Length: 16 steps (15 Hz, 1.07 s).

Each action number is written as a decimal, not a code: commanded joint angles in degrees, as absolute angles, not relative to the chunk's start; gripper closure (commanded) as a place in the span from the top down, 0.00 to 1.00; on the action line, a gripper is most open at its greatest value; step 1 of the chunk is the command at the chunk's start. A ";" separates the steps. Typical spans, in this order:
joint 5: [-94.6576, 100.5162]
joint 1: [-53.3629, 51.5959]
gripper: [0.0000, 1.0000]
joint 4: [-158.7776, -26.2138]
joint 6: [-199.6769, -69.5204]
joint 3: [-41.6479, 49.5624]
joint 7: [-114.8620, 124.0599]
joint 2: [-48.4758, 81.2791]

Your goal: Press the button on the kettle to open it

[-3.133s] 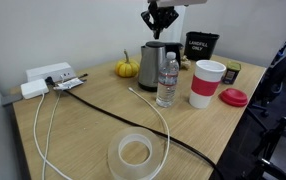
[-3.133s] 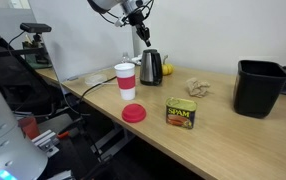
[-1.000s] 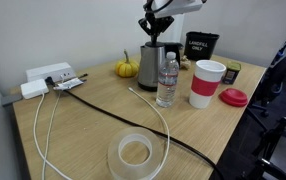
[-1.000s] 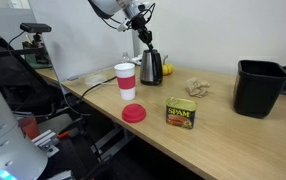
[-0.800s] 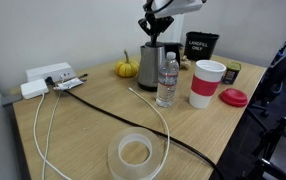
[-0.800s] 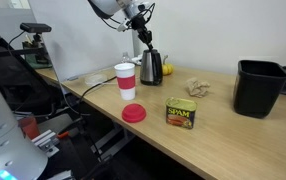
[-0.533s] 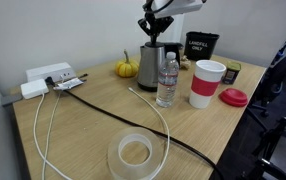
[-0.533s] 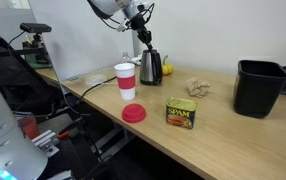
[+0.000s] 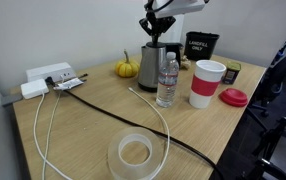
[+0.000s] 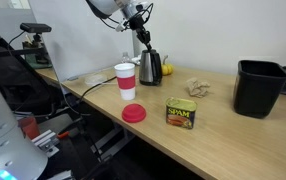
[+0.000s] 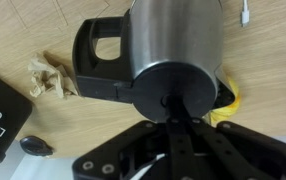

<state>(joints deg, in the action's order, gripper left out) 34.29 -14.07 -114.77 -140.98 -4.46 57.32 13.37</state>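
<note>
Nearest on the wooden surface (image 9: 83, 130) lies a clear tape roll (image 9: 135, 152). Past it stand a water bottle (image 9: 167, 82) and a red-and-white cup (image 9: 207, 83). Just behind the bottle the kettle (image 9: 153, 62) stands upright, with a small yellow pumpkin (image 9: 127, 68) beside it. Over its black lid (image 11: 195, 80) the gripper (image 9: 155, 38) points down, its fingers drawn together and the tips at the lid's middle. Farthest back sits a black bin (image 9: 201, 45).

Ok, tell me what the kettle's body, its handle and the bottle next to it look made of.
The kettle body looks like brushed steel: grey, with a soft sheen and blurred reflections. The handle is matte black with no shine, probably plastic. The water bottle is see-through, so likely clear plastic, though glass cannot be ruled out.
</note>
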 commanded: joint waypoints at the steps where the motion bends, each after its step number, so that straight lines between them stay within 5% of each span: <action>1: 35.36 -14.70 0.00 -117.69 -141.52 -3.53 60.00 11.80; 16: 33.79 -13.72 0.00 -120.07 -142.44 -3.58 66.13 10.94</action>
